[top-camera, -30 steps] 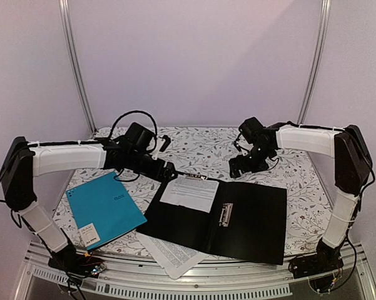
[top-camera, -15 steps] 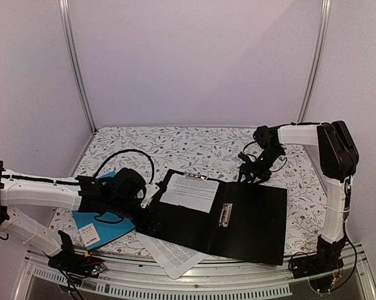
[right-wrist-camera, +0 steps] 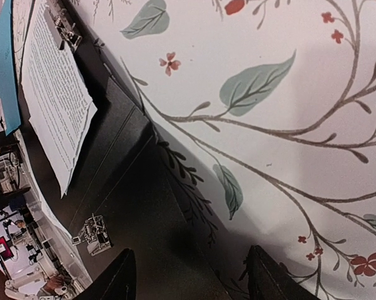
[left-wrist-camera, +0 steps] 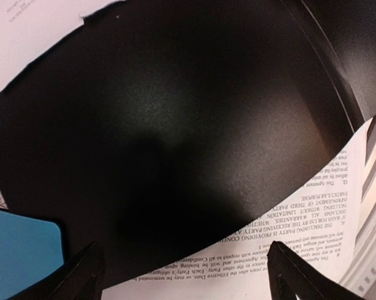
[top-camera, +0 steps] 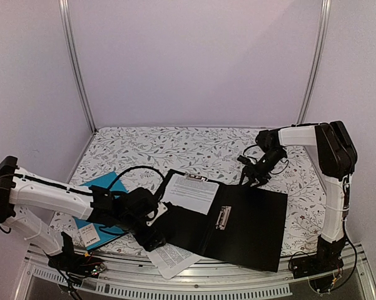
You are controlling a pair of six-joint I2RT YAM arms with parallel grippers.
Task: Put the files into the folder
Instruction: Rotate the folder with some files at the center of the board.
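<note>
Tabletop cloth (top-camera: 194,144) is covered at its middle by the folder (top-camera: 250,225), laid open with its spine running far to near, and a teal folder (left-wrist-camera: 19,250) is seen just beside its left flap. Of the files (top-camera: 191,192), one is laid on that left flap. A trapped sheet (left-wrist-camera: 313,212) is pinned under the folder's near edge, jutting toward the table's near edge where little room is offered. That sheet is judged nearer to the left gripper (left-wrist-camera: 186,278), hung just over it with fingers spread and empty, while the right gripper (right-wrist-camera: 195,275), likewise spread and empty, is held at the middle of the right flap's far edge.
</note>
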